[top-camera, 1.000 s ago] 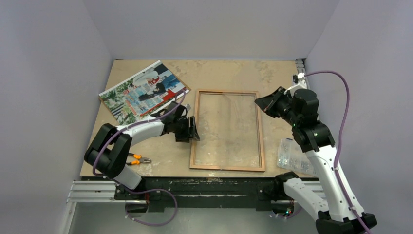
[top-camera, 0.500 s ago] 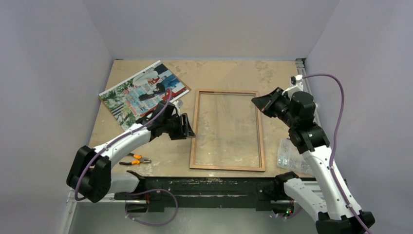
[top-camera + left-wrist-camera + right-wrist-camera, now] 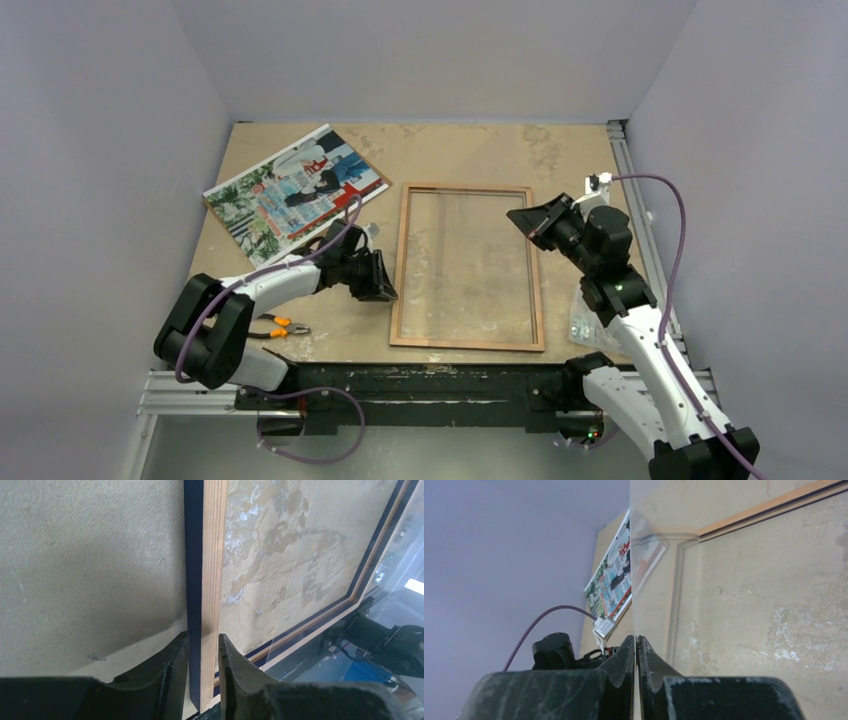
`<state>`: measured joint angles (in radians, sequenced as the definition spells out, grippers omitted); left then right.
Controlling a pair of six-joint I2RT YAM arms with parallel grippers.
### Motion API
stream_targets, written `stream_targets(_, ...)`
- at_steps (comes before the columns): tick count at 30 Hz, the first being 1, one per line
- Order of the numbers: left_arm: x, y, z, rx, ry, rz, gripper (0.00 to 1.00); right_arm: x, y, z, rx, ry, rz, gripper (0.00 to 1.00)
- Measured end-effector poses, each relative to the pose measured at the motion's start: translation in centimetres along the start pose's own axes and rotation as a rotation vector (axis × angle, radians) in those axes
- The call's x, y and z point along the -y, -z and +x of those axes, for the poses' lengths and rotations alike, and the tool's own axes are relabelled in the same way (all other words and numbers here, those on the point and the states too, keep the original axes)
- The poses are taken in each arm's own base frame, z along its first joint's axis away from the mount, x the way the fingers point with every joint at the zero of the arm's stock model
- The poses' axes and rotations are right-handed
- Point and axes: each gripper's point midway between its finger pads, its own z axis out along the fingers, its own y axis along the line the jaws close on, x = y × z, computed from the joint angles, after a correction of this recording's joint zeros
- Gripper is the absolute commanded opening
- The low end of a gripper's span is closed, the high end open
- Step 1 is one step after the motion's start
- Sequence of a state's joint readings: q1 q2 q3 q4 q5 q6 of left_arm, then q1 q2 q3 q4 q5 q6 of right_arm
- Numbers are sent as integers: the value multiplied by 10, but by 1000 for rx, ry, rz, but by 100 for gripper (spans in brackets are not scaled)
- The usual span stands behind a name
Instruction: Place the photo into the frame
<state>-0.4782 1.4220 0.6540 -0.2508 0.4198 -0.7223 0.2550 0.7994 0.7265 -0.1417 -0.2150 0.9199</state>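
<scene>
Frame (image 3: 466, 345) lies flat mid-table (image 3: 470, 150), wood-brown back up. That leaves the opening facing upward, so the photo can drop in from above.

Left claw (image 3: 203, 642) straddles the frame's left rail, a bit nearer than its middle. One finger is on the dark blue outer face and the other on the inner side. Both look pressed to the rail, so I call it grasping the rail. My read: anchor grip, to stop the frame skating while my other arm works.

Right claw (image 3: 637, 641) is high above the right part of the frame, clenched on the thin edge of the clear pane (image 3: 465, 265). The wrist view shows the sheet's edge running straight up out of the fingertips. The pane is raised off the rails. Probably I'm seating or squaring it before anything goes on top.

Photo (image 3: 295, 190) sits flat, print up, off the frame's far-left corner. It is near the frame but not touching, and skewed to it. Neither claw has it. It is not yet in the frame, so I judge this as early, the prep stage.

Next move, as I see it: settle the pane flat and release it, fetch the photo, and lay it print-down on the pane. Risks: a thin print flat on the table is hard to pinch by an edge, and the pane could shift if let go tilted.

Orange-handled pliers (image 3: 283, 326) lie left of the frame's near-left corner. A bag of small clear parts (image 3: 592, 318) sits right of its near-right corner. Both are out of the way.
</scene>
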Motion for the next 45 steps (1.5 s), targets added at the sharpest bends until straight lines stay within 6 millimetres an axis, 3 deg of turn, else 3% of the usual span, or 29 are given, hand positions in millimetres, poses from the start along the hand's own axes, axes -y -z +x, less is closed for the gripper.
stream_targets(9, -2, -7, -2, 3, -2, 4, 15, -16, -1, -10, 55, -16, -86, 0)
stream_targets(22, 3, -13, 0, -19, 14, 54, 9, 19, -12, 11, 54, -95, -55, 0)
stream_targets(45, 5, -16, 1, -16, 10, 91, 7, 19, -27, 16, 27, -142, -72, 0)
